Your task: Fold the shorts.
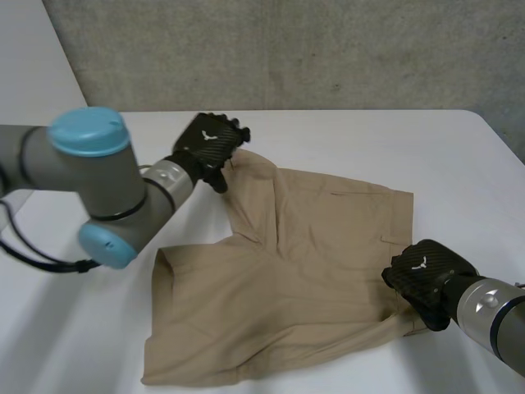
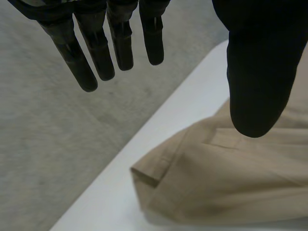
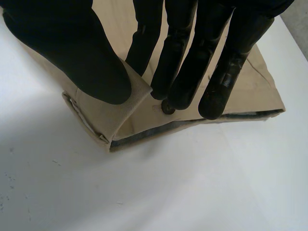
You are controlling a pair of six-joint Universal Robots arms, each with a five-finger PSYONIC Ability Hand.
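Observation:
Tan shorts [image 1: 287, 263] lie spread on the white table [image 1: 369, 139], partly folded, one leg reaching toward the far side. My left hand [image 1: 212, 141] hovers over that far leg's hem corner [image 2: 144, 175]; its fingers [image 2: 120, 43] are straight, the thumb stands apart, and nothing is held. My right hand [image 1: 426, 275] is at the near right waistband corner. There its thumb [image 3: 72, 48] and fingers pinch the raised waistband edge [image 3: 115, 115], just beside a dark button [image 3: 168, 107].
The table's far edge [image 2: 120, 168] runs close behind the leg hem, with grey concrete [image 2: 48, 144] beyond it. A concrete wall [image 1: 287, 49] stands behind the table. Bare tabletop lies right of the shorts and in front of my right hand [image 3: 168, 192].

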